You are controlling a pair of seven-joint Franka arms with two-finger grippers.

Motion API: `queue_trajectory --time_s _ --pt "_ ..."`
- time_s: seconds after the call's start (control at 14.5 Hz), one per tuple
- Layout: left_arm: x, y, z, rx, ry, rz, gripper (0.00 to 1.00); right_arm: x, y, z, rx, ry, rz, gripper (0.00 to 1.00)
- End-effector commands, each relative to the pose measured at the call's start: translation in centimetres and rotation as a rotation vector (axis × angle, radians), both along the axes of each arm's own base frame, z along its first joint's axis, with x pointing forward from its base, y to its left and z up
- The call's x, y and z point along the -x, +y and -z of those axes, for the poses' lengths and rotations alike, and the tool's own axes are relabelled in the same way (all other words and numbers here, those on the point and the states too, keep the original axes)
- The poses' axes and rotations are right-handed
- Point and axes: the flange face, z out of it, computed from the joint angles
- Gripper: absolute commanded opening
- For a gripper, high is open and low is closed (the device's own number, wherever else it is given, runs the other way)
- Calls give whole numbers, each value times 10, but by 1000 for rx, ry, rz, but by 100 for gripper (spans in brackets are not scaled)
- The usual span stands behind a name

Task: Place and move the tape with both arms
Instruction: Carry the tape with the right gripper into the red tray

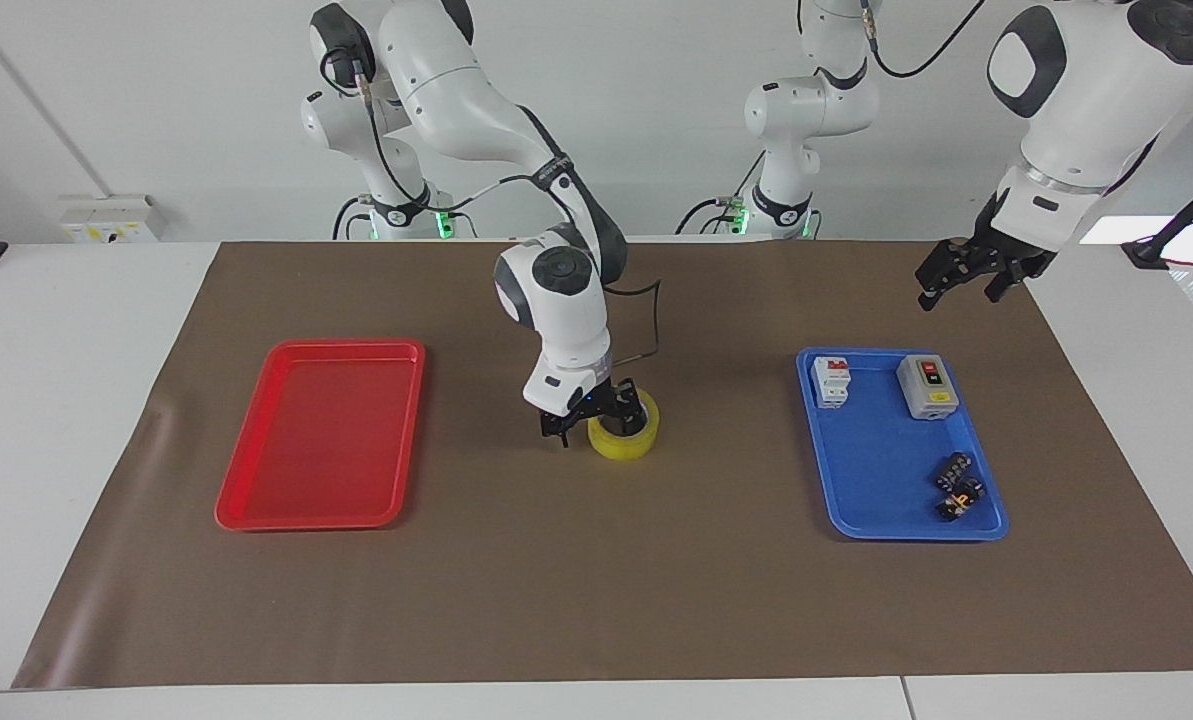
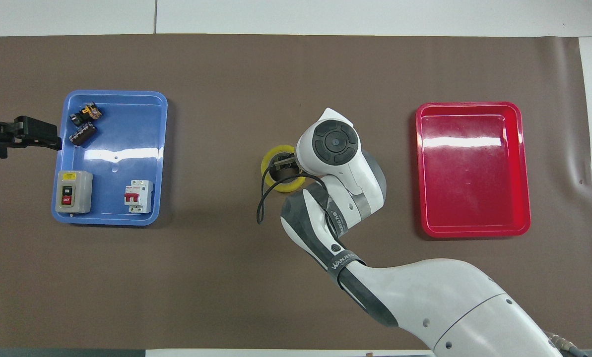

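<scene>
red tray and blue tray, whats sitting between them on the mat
In the facing view, only the yellow tape roll lies between the red tray and blue tray, with the right gripper open at it.
</scene>
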Motion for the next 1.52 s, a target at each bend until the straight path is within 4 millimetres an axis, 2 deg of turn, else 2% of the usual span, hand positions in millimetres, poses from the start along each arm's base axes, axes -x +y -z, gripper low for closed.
queue_trajectory --time_s 0.0,0.28,0.34,0.41,0.48,0.55,0.62,0.9,0.97,1.1,1.17,1.31,1.45 --pt "4 -2 -6 24 4 16 100 11 -8 0 0 6 -64 100" --pt "5 -2 -12 25 8 20 100 13 -9 2 6 6 -89 100" --pt "5 -2 -16 25 7 20 100 12 -9 1 5 5 -89 95" --pt "6 -1 -17 25 14 21 100 12 -9 1 4 3 -89 79" --pt "6 -1 -18 25 14 21 100 12 -9 2 3 4 -89 58" --pt "7 -2 -18 30 14 20 100 12 -9 2 4 5 -90 26" --pt "7 -1 -18 37 18 22 100 13 -9 2 5 8 -90 0" --pt "12 -3 -20 37 32 72 100 9 -7 -5 1 12 -81 0" --pt "12 6 -21 40 28 67 100 4 -10 -10 0 14 -75 0" --pt "13 18 -22 41 25 67 100 -11 -12 -36 8 41 -67 0" --pt "13 22 -22 40 28 70 100 -23 -21 -51 20 65 -52 0" --pt "15 15 -23 33 30 92 100 -38 -45 -77 46 101 -23 0" --pt "15 15 -23 32 31 95 100 -51 -100 -102 55 113 25 0"
